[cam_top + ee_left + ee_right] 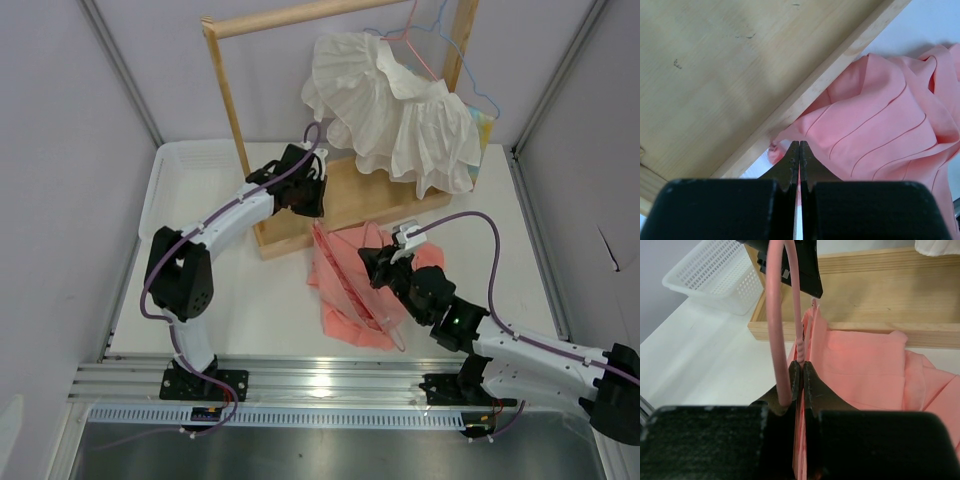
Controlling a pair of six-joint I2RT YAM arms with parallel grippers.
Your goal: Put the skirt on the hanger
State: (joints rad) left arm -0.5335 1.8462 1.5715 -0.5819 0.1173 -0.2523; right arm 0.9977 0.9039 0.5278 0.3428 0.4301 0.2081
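White worktop [250, 310] fills the floor of a pale-walled cell, with a wooden clothes rack [350, 205] standing at the back and a white plastic mesh basket [715, 275] to its left. A white ruffled garment [400, 110] hangs from the rack's rail.

The soft salmon-pink pleated skirt [345, 280] lies rumpled on the worktop just in front of the rack's base, between the two arms. The left gripper [799, 145] is closed at the skirt's far corner, right against the edge of the wooden base, with a sliver of pink showing between its fingers, so it appears to pinch the cloth. The right gripper [801, 365] is clamped on the twisted neck of the thin pale-pink wire hanger [776, 315], whose hook curls up over the fingers. The hanger's frame lies among the skirt's folds.

Judging from this, the left hold is slight (only a corner), and any pull could slip it free. Pink cloth also lies below the right gripper alongside the wire, which could drag the skirt with the hanger rather than let it slide on. The thin wire may twist in the grip or catch on the rack base.
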